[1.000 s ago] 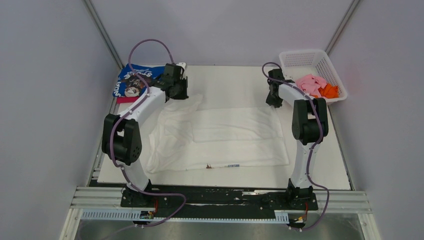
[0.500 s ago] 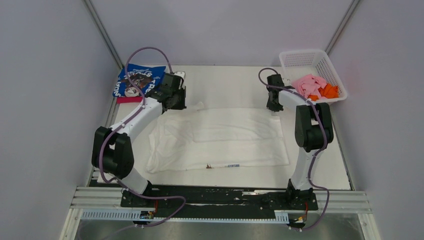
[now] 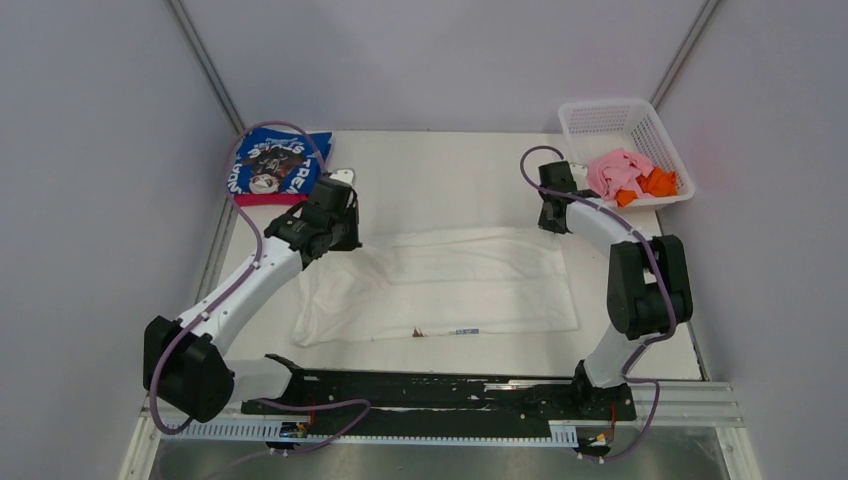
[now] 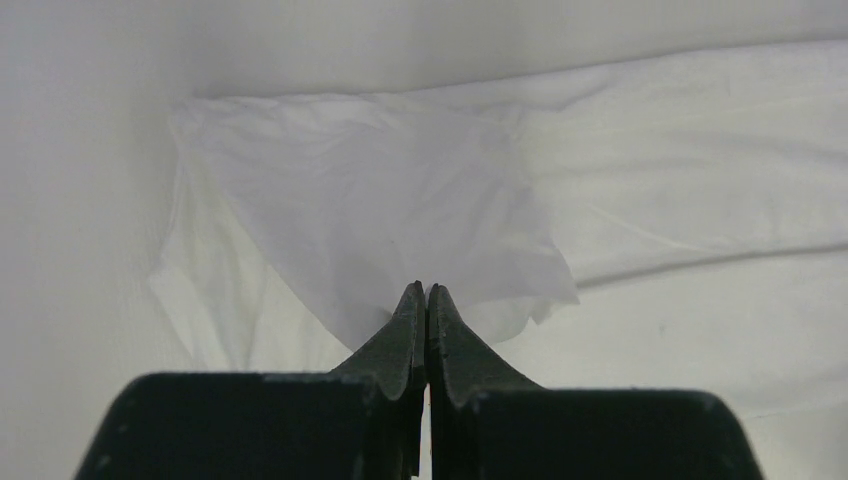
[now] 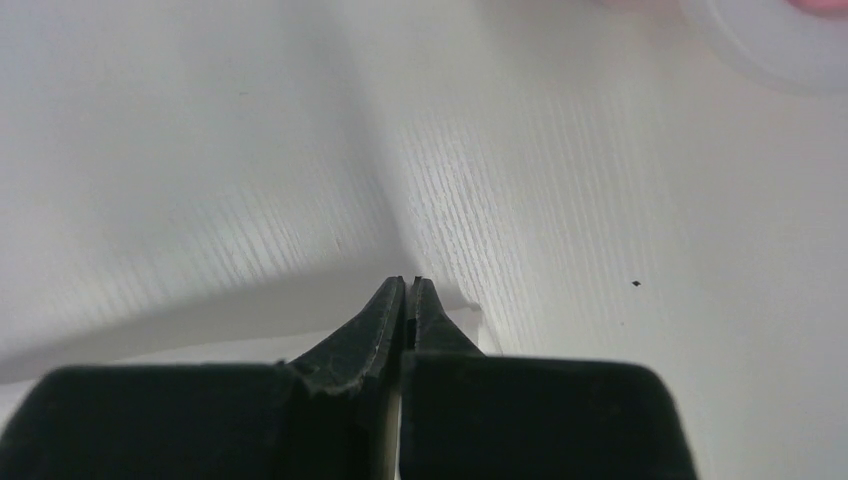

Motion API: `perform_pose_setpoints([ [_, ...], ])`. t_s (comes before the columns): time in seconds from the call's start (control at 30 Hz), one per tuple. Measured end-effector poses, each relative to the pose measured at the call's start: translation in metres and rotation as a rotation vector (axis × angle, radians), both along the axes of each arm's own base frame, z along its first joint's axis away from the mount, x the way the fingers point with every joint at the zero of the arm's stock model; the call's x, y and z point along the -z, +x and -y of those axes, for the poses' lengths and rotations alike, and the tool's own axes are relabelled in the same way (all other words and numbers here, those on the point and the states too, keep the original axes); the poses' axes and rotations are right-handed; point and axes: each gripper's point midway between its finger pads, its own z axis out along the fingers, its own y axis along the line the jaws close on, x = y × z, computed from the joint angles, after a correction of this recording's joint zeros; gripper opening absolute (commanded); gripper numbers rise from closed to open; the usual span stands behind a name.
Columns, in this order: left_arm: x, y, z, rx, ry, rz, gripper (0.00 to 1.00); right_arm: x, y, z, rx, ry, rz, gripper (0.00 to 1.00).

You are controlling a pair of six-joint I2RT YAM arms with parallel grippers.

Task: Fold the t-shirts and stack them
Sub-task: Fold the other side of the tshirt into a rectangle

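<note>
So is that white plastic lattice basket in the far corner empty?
No, a crumpled pink cloth and an orange cloth lie inside the white plastic lattice basket.

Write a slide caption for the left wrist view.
Left gripper, shut, holds a thin flap of the white t-shirt.

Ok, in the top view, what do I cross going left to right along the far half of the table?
In order: blue t-shirt → left gripper → white t-shirt → right gripper → pink t-shirt → orange t-shirt.
</note>
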Motion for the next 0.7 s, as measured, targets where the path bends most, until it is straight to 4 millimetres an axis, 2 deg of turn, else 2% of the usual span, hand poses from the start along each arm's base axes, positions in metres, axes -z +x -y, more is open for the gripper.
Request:
perform_pose_setpoints([
  [0.17, -0.008, -0.025, -0.008, -0.029, -0.031, -0.001, 0.00, -0.013, -0.012, 0.002, 0.001, 0.005, 0.032, 0.00],
  [0.43, -0.020, -0.063, -0.012, -0.058, -0.097, -0.013, 0.00, -0.027, -0.020, 0.002, -0.001, 0.012, 0.072, 0.01],
  [0.57, -0.015, -0.085, -0.012, -0.061, -0.126, -0.055, 0.00, -0.027, -0.021, 0.001, -0.007, 0.013, 0.078, 0.01],
  [0.7, 0.003, -0.108, -0.012, -0.065, -0.136, -0.131, 0.00, -0.028, -0.027, 0.000, -0.013, 0.011, 0.088, 0.02],
])
